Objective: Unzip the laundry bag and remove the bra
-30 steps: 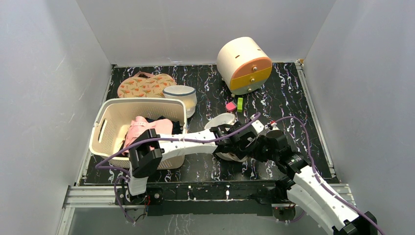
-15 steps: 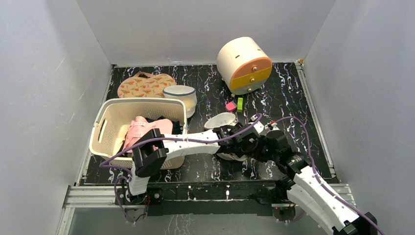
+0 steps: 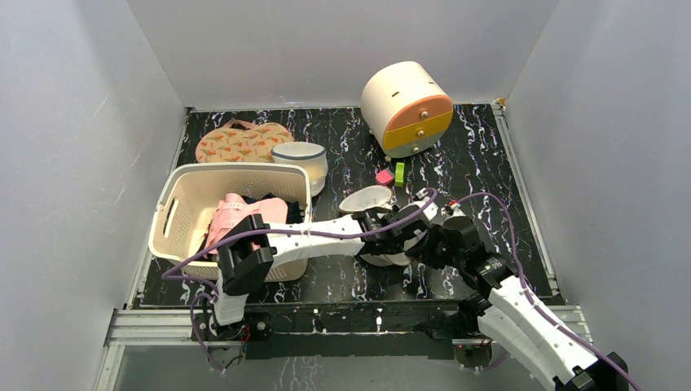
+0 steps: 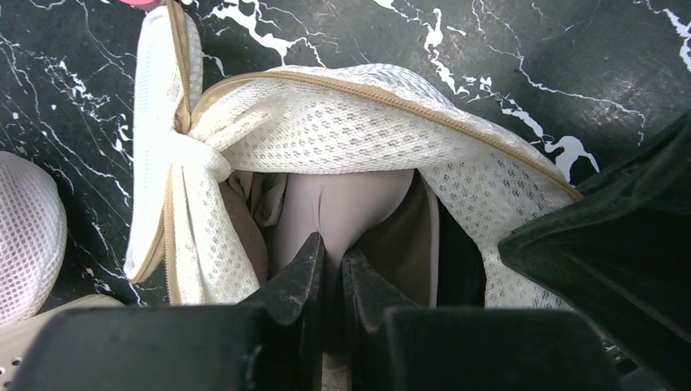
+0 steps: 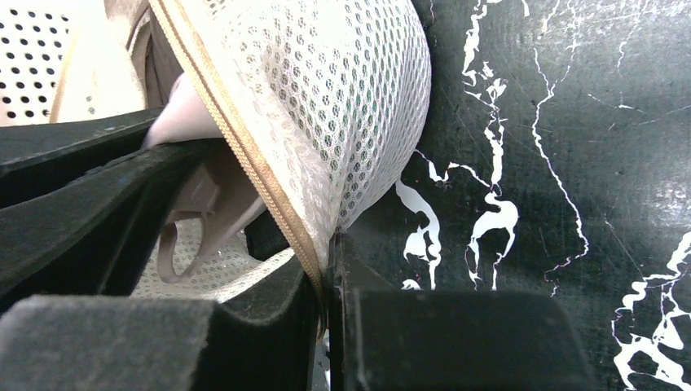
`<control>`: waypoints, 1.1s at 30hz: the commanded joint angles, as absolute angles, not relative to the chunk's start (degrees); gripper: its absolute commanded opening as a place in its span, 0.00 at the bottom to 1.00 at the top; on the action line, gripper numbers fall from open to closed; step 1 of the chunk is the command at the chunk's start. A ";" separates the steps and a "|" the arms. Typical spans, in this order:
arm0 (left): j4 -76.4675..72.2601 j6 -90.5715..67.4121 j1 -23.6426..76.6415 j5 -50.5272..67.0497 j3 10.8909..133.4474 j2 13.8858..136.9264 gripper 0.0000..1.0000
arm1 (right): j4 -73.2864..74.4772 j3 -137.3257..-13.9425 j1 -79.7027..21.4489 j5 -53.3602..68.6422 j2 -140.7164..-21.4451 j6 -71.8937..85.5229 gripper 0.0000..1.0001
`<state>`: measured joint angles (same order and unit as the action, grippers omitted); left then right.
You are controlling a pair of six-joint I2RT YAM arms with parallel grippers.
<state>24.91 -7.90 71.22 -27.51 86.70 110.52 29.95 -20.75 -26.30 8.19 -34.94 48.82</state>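
Observation:
The cream mesh laundry bag (image 4: 342, 130) lies unzipped on the black marbled table, its round lid (image 3: 368, 198) flipped up toward the back. A mauve-beige bra (image 4: 350, 204) sits inside the opening. My left gripper (image 4: 332, 257) reaches into the bag and is shut on a fold of the bra's fabric. My right gripper (image 5: 328, 252) is shut on the bag's tan zip rim (image 5: 244, 155) at the near right side. A bra strap loop (image 5: 183, 244) shows just inside that rim. Seen from above, both grippers (image 3: 405, 236) (image 3: 430, 244) meet over the bag.
A cream laundry basket (image 3: 183, 191) with pink clothes stands left of the bag. Behind it are a white tub with a dark rim (image 3: 300, 163) and a floral pouch (image 3: 240, 142). A round cream-and-orange drawer box (image 3: 407, 110) stands at the back, with pink (image 3: 384, 176) and green (image 3: 399, 172) blocks near it.
My left gripper has gone from open to shut on the bra inside the bag. The bag's lid has shifted slightly. The right gripper has kept its hold on the rim.

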 commanded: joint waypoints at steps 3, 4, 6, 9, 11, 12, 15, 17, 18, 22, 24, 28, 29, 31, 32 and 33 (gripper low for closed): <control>26.58 -7.30 71.10 -28.79 88.00 101.70 0.00 | 27.67 -21.87 -26.60 6.80 -34.46 46.92 0.05; 26.38 -7.23 71.06 -28.56 87.84 100.72 0.00 | 27.63 -22.07 -26.60 6.51 -34.53 46.80 0.05; 25.79 -6.90 71.10 -27.74 87.36 98.48 0.00 | 27.41 -22.53 -26.61 5.93 -34.75 46.47 0.05; 24.97 -5.59 71.09 -24.72 86.90 95.18 0.00 | 26.91 -23.05 -26.62 5.38 -35.26 46.05 0.06; 24.39 -4.49 71.06 -22.30 86.48 93.17 0.00 | 27.11 -23.47 -26.58 4.79 -35.57 45.75 0.06; 24.32 -3.98 71.10 -21.39 86.37 92.25 0.00 | 27.27 -23.73 -26.62 4.38 -35.60 45.62 0.06; 24.38 -2.77 71.10 -20.32 85.61 89.46 0.00 | 27.87 -24.99 -26.63 2.80 -35.25 45.22 0.08; 22.79 -0.26 71.10 -17.13 83.95 87.35 0.00 | 28.01 -25.39 -26.60 1.87 -34.67 45.38 0.08; 22.01 0.75 71.10 -15.17 83.11 86.49 0.00 | 27.88 -25.48 -26.56 1.51 -34.20 45.57 0.08; 22.29 2.38 71.11 -13.55 82.57 85.27 0.00 | 29.54 -26.36 -26.61 -0.48 -32.50 46.75 0.11; 22.98 3.20 71.10 -13.40 82.54 85.46 0.00 | 30.27 -26.77 -26.56 -0.87 -31.18 47.06 0.12; 21.71 2.85 71.10 -13.76 81.63 84.80 0.00 | 29.88 -26.05 -26.59 -1.00 -29.43 47.35 0.12; 21.14 2.56 71.06 -13.42 81.74 84.50 0.00 | 30.01 -25.95 -26.57 -1.05 -29.48 47.47 0.12; 19.15 2.28 71.10 -12.26 81.84 83.29 0.00 | 29.91 -25.80 -26.60 -1.00 -30.19 47.51 0.12; 17.84 2.39 71.04 -11.70 81.59 82.47 0.00 | 29.68 -25.65 -26.63 -0.90 -30.58 47.42 0.12; 16.12 2.61 71.10 -11.32 80.99 81.11 0.00 | 29.37 -25.52 -26.59 -0.89 -30.98 47.26 0.12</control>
